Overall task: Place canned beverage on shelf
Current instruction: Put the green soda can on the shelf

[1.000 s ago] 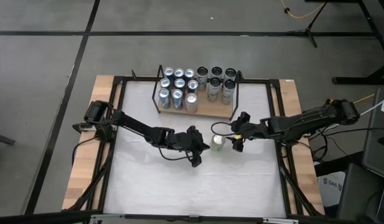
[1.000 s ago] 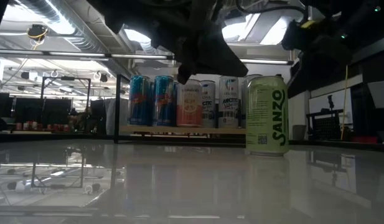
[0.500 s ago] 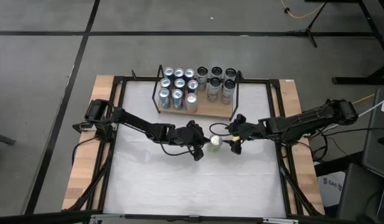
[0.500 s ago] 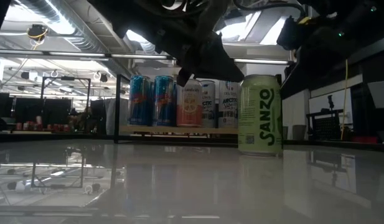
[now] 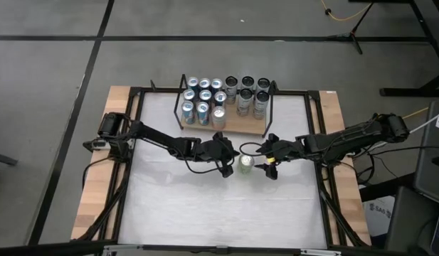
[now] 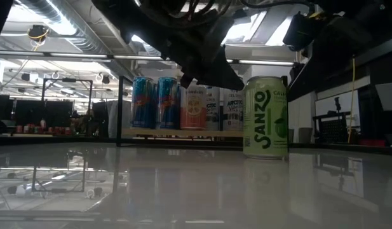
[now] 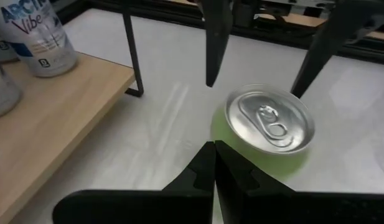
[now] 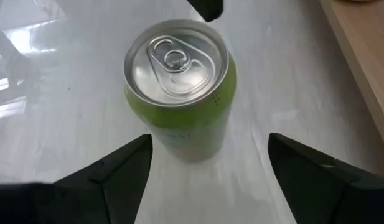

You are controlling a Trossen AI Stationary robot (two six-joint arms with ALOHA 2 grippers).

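Note:
A green Sanzo can stands upright on the white table, in front of the shelf. The shelf is a light wooden board with black wire end frames, and several cans stand on it. My left gripper is shut, its tip at the can's left side. My right gripper is open at the can's right. Its two fingers stand on either side of the can, which shows ahead of them. The can also shows in the low view. My left gripper's shut fingertips stand at the can's side just below its top rim, slanting down from the table's left. I cannot tell whether they touch it. The can stands upright with its base on the table.
The shelf's black wire end frame and the cans on the board stand just beyond the green can. The black table frame runs along the sides. White table surface lies toward the near edge.
My left gripper has moved toward the far edge, up to the can. My right gripper has moved a little toward the near edge, so its fingers stand around the can. The can has slid slightly left and turned about its upright axis.

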